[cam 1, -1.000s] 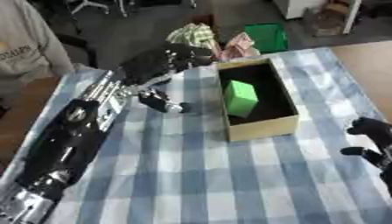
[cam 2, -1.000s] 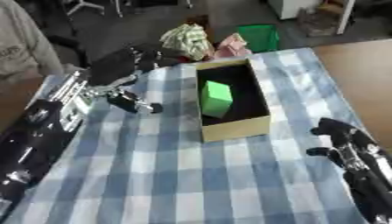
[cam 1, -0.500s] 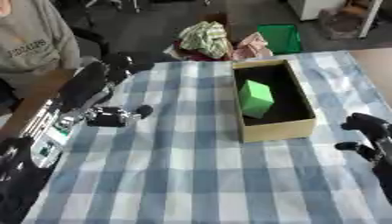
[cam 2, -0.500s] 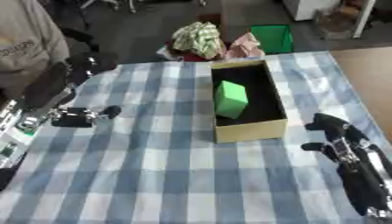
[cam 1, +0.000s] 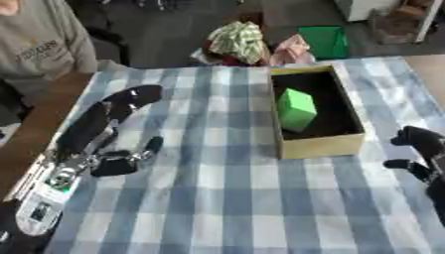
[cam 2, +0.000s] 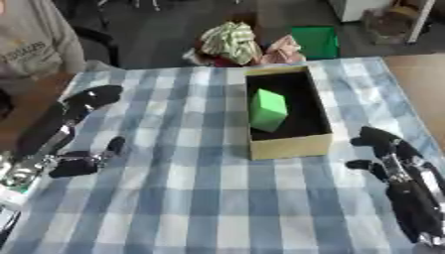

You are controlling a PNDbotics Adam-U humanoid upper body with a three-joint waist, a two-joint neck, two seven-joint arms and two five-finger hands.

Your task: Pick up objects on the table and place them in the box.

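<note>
A green block lies tilted inside the open cardboard box, which stands on the blue checked cloth right of centre. My left hand hovers over the cloth's left side, well away from the box, its fingers straight and its thumb out, holding nothing. At the right edge my right hand hovers beside the box's near right corner with fingers relaxed and empty. I see no other loose object on the cloth.
Behind the far table edge stand a crumpled patterned bundle, a pink one and a green bin. A person in a grey top sits at the far left. Bare wooden tabletop shows at the right.
My left arm has drawn back from beside the box to the cloth's left side. The camera has also shifted. The green block stays in the box and my right hand has barely moved.
</note>
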